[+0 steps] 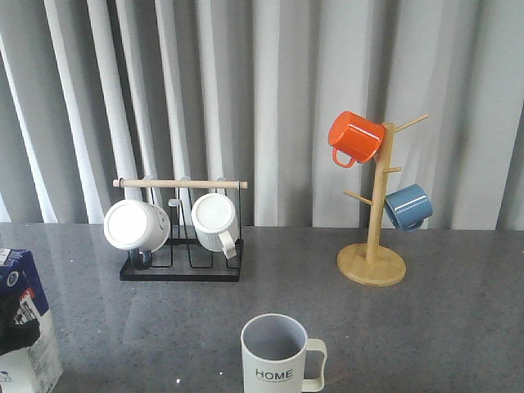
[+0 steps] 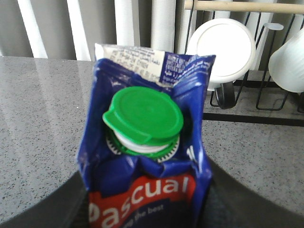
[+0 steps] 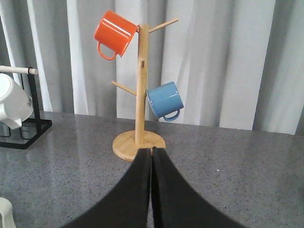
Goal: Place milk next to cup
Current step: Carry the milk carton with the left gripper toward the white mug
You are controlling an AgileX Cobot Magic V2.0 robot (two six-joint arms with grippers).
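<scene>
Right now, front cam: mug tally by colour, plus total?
White smooth mugs on the black wire rack: 2, one and another
Orange mug on the wooden mug tree: 1
Blue mug on the same tree: 1
Pale grey-white smooth "HOME" mug on the grey table: 1
Total: 5 mugs

Right gripper point(image 3: 151, 190): black, smooth, tapering fingers point(image 3: 133, 194). Left gripper point(image 2: 142, 209): black, matte curved housing.
</scene>
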